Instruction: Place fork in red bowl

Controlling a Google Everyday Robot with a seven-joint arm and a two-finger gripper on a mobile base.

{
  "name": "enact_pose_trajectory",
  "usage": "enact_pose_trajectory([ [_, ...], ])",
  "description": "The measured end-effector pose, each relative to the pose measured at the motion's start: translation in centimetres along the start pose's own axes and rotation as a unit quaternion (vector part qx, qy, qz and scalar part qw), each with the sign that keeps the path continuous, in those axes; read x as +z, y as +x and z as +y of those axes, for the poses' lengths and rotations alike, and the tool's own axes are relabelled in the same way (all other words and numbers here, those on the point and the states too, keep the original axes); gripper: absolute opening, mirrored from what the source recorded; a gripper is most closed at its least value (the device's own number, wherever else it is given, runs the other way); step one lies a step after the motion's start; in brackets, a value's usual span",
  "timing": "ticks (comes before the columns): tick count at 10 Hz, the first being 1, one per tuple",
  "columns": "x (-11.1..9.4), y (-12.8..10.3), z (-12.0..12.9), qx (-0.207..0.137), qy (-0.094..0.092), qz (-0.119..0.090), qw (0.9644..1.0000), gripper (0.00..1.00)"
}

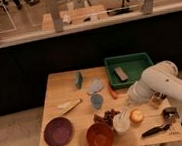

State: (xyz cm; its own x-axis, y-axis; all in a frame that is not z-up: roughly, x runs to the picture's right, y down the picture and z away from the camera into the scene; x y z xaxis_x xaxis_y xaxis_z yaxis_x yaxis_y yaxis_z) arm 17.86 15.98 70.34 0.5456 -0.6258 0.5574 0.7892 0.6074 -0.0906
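Note:
The red bowl (100, 136) sits near the table's front edge, left of the white cup (121, 124). My gripper (130, 102) is at the end of the white arm (161, 81), low over the table, up and to the right of the cup. It is shut on the fork (123, 114), a thin silvery line slanting down-left from the gripper to just above the cup. The fork's tip is to the right of the red bowl and above its level, apart from it.
A purple dish (58, 131) lies at the front left. A green tray (129, 65) stands at the back right. Also on the wooden table (61, 86): an orange stick (111, 91), blue-grey pieces (96, 101), a black-handled utensil (155, 129) and a small orange item (136, 115).

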Motion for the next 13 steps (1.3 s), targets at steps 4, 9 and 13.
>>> enact_pose_trajectory([
  [4, 0.1, -0.9, -0.3, -0.013, 0.003, -0.025, 0.9996, 0.0],
  [9, -0.4, -9.5, -4.0, -0.101, 0.017, -0.108, 0.9889, 0.0],
  [13, -3.0, -14.8, -6.2, -0.149, 0.049, -0.147, 0.9766, 0.0],
])
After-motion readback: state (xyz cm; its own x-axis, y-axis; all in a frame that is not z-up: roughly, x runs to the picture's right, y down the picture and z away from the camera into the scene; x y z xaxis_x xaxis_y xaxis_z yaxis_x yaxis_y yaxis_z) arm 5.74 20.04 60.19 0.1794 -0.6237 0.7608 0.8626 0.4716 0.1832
